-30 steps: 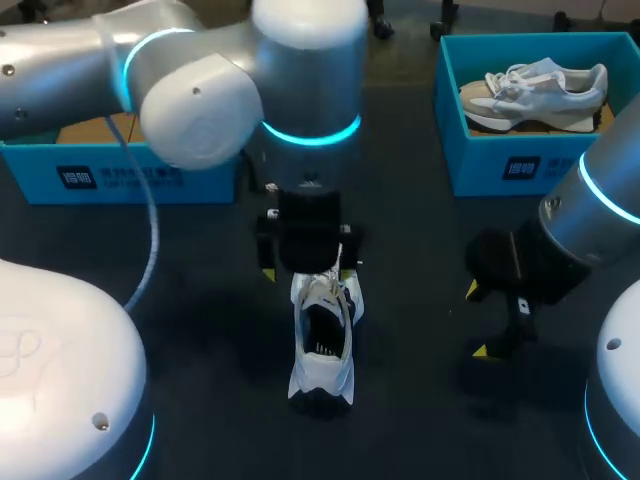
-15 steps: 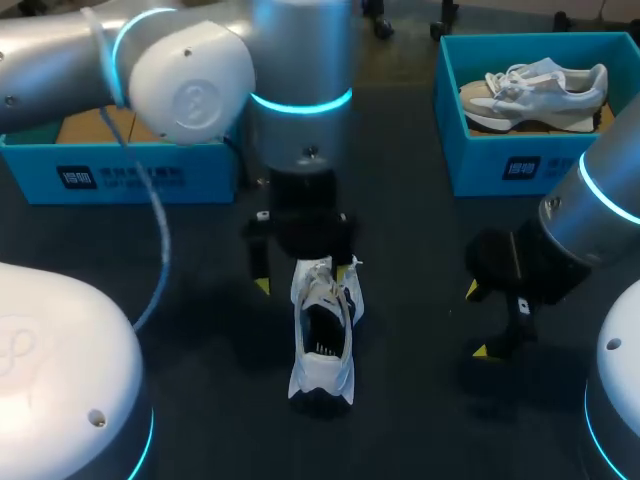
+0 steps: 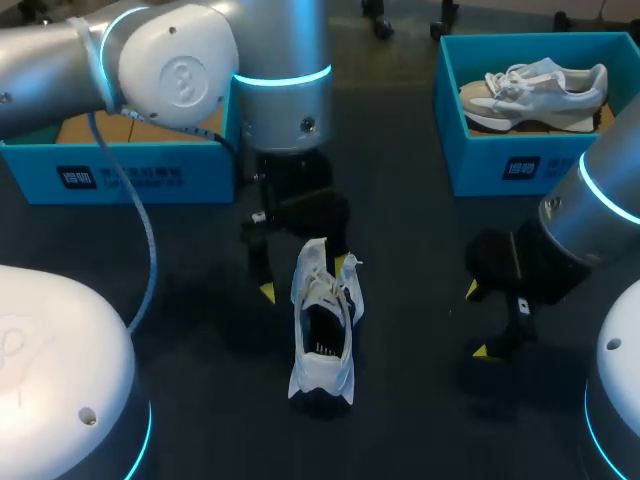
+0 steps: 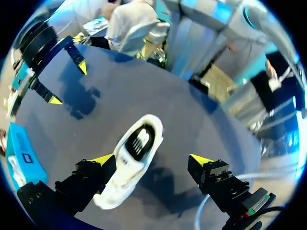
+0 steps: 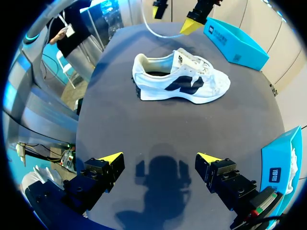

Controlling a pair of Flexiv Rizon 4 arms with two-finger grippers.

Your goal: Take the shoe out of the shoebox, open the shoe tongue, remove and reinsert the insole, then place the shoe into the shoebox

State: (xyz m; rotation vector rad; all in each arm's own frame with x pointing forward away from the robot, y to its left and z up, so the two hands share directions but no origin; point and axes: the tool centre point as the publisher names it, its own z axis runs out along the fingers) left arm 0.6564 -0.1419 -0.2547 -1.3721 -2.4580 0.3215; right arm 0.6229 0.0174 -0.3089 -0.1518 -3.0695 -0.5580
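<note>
A white shoe (image 3: 320, 300) with dark side marks lies on the dark table, heel toward me and tongue standing up. My left gripper (image 3: 305, 277) hangs open over the shoe's toe end. In the left wrist view the shoe (image 4: 132, 158) lies under and between the spread fingers, close against one fingertip (image 4: 103, 159). My right gripper (image 3: 477, 320) stands open to the shoe's right, apart from it. In the right wrist view the shoe (image 5: 180, 81) lies on its sole well ahead of that gripper (image 5: 160, 158).
A blue shoebox (image 3: 500, 165) at the far right holds a grey-white shoe (image 3: 535, 95). Another blue box (image 3: 120, 175) stands at the far left, behind my left arm. Bare table lies between the shoe and my right gripper.
My left arm has swung, and its gripper has drawn back a little to the far left from over the shoe's tongue, which now shows upright. The shoe and right arm have stayed put.
</note>
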